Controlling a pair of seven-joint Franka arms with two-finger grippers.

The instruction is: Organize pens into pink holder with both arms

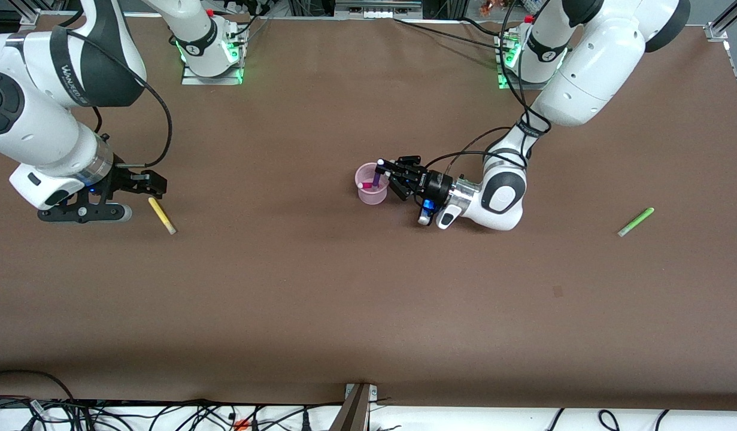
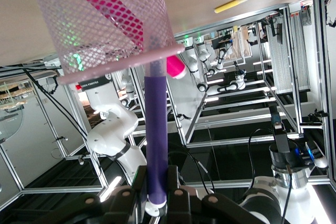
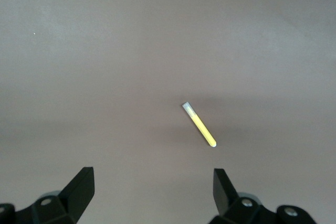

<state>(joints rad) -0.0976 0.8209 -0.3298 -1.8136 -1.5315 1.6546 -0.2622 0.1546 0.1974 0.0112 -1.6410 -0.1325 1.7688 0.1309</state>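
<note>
Left tool [image 1: 387, 174] pinches your purple pen [image 1: 376, 178], tip inside the holder [image 1: 372, 193] beside the magenta pen [image 1: 366, 185], ready to drop. Right tool [image 1: 142, 184] waits spread by the yellow pen [image 1: 161, 215], far from the holder.

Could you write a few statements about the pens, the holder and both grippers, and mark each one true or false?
1. The left gripper is shut on the purple pen at the pink holder. True.
2. The magenta pen lies on the table. False: it is in the pink holder.
3. The right gripper holds the yellow pen. False: it is open, and the pen lies on the table.
4. The green pen lies toward the left arm's end of the table. True.
</note>
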